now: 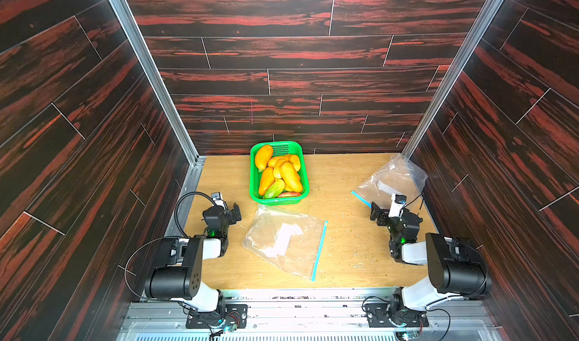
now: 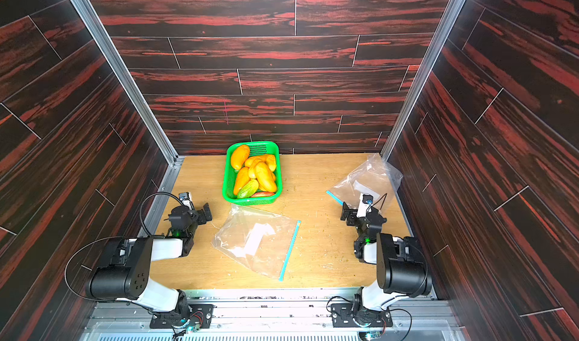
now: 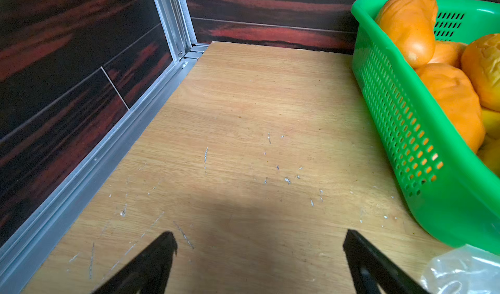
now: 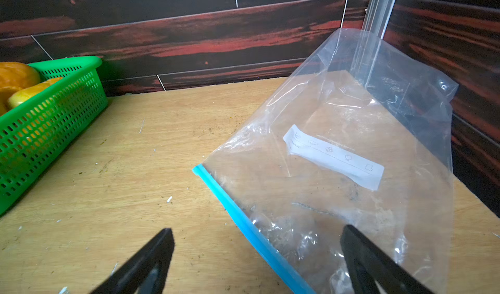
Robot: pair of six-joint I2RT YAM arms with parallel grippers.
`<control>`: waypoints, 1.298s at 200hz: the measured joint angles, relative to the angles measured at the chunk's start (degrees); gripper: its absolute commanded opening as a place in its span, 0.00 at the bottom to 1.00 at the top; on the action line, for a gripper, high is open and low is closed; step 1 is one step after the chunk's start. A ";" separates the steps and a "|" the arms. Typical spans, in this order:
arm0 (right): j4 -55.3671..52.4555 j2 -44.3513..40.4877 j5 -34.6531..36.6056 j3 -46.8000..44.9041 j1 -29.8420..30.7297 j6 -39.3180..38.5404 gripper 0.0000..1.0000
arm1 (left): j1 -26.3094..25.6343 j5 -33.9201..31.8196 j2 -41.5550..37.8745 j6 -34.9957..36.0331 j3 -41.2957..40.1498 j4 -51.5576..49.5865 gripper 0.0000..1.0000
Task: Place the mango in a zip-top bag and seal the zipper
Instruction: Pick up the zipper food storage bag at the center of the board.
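Top views both showed the mangoes (image 1: 291, 176), wrinkled orange-yellow fruit with one greenish and one reddish among them, heaped in a green basket (image 1: 279, 202) against the back wall (image 1: 297, 82) of dark, red-streaked panels. A clear zip-top bag (image 1: 285, 242) with a blue zipper strip (image 1: 319, 248) lay flat just in front of the basket on the scuffed, crumb-flecked wooden table (image 1: 344, 254). A second bag (image 1: 391, 179) lay to the basket's right, its far end propped against the corner. Left wrist view looked over bare scratched board beside the basket's perforated side. There the left gripper (image 3: 259, 238) had its jaws spread wide and held nothing. Right wrist view had the right gripper (image 4: 257, 233) equally wide and empty, poised above the second bag's blue strip, with the basket well off to the side.
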 measured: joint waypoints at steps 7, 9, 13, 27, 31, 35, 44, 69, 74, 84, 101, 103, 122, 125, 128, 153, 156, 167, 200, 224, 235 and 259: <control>0.00 0.00 0.00 0.00 0.00 0.00 0.99 | 0.00 0.00 0.00 0.00 0.00 -0.07 1.00; 0.00 0.00 0.00 0.00 0.00 0.00 0.98 | 0.00 0.00 0.00 0.00 0.00 -0.09 1.00; 0.00 0.00 0.00 0.00 0.00 0.00 0.98 | 0.00 0.00 0.00 0.00 0.00 -0.11 1.00; 0.00 0.00 0.00 0.00 0.00 0.00 0.98 | 0.00 0.00 0.00 0.00 0.00 -0.13 1.00; 0.02 0.00 0.00 0.00 0.00 0.00 0.98 | 0.00 0.00 0.00 0.00 0.00 -0.13 1.00; 0.00 0.00 0.00 0.00 0.00 0.00 0.98 | 0.00 0.00 0.00 0.00 0.00 -0.13 1.00; 0.00 0.00 0.00 0.00 0.02 0.00 0.98 | 0.00 0.00 0.00 0.00 0.00 -0.13 1.00; 0.00 0.00 0.00 0.00 0.00 0.00 0.99 | 0.00 0.00 0.00 0.00 0.00 -0.13 1.00; 0.00 0.00 0.00 0.00 0.00 0.00 0.98 | 0.00 0.00 0.00 0.00 0.00 -0.13 1.00; 0.00 0.00 0.02 0.00 0.00 0.00 0.98 | 0.00 0.00 0.00 0.00 0.00 -0.13 1.00; 0.00 0.00 0.02 0.00 0.00 0.00 0.98 | 0.00 0.00 0.00 0.00 0.00 -0.13 1.00; 0.00 0.00 0.02 0.00 0.00 0.00 0.98 | 0.00 0.00 0.00 0.00 0.00 -0.13 1.00; 0.00 0.00 0.02 0.00 0.02 0.00 0.98 | 0.00 0.00 0.00 0.00 0.00 -0.13 1.00; 0.00 0.00 0.00 0.00 0.00 0.00 0.98 | 0.00 0.00 0.00 0.00 0.00 -0.13 1.00; 0.00 0.00 0.02 0.00 0.02 0.00 0.98 | 0.00 0.00 0.00 0.00 0.00 -0.13 1.00; 0.00 0.00 0.02 0.00 0.02 0.00 0.98 | 0.00 -0.02 0.00 0.00 0.00 -0.13 1.00; 0.00 0.00 0.02 0.00 0.02 0.00 0.99 | 0.00 0.00 0.00 0.00 0.00 -0.13 1.00; 0.00 0.00 0.02 0.00 0.02 0.00 0.98 | 0.00 0.00 0.00 0.00 0.00 -0.13 1.00; 0.00 0.00 0.02 0.00 0.00 0.00 0.98 | 0.00 0.00 0.00 0.00 0.00 -0.13 1.00; -1.88 -1.31 3.04 0.02 1.29 -0.46 0.98 | 0.00 -0.46 0.00 -0.02 0.02 -0.13 1.00; -6.82 -4.76 7.23 1.03 4.44 -1.33 0.98 | -0.07 -1.44 -0.24 0.02 0.15 -0.61 1.00; -21.46 -13.46 13.05 10.23 9.88 4.00 0.98 | -0.68 -4.09 -5.70 -1.90 6.19 -15.80 1.00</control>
